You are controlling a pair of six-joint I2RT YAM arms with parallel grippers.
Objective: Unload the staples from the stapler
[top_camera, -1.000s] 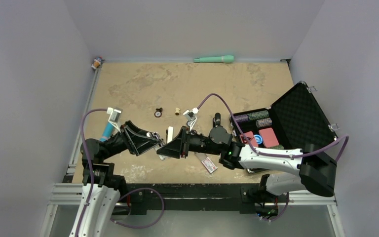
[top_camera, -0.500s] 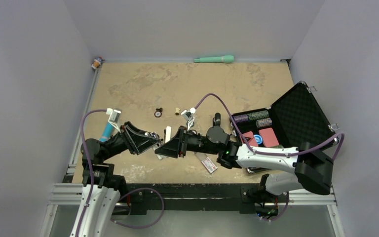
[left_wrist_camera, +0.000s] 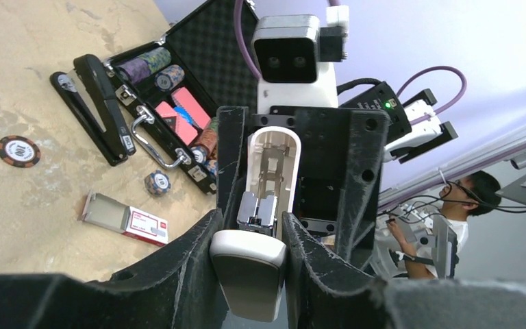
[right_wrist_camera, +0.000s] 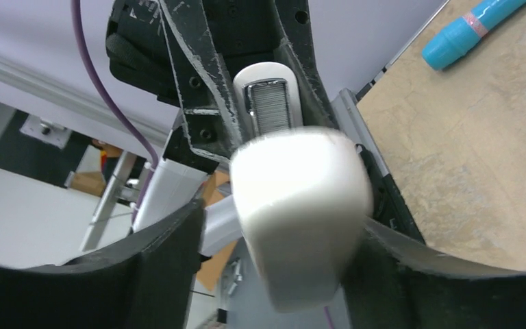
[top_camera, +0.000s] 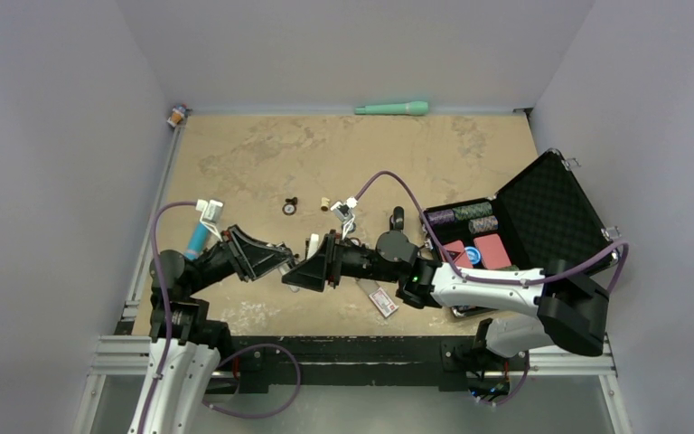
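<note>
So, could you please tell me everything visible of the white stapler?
The white stapler is glossy plastic, hinged open, showing a silvery metal track and a strip of staples. The left gripper clamps one rounded end; the right gripper, facing it, flanks the other, blurred, with a gap beside one jaw.
</note>
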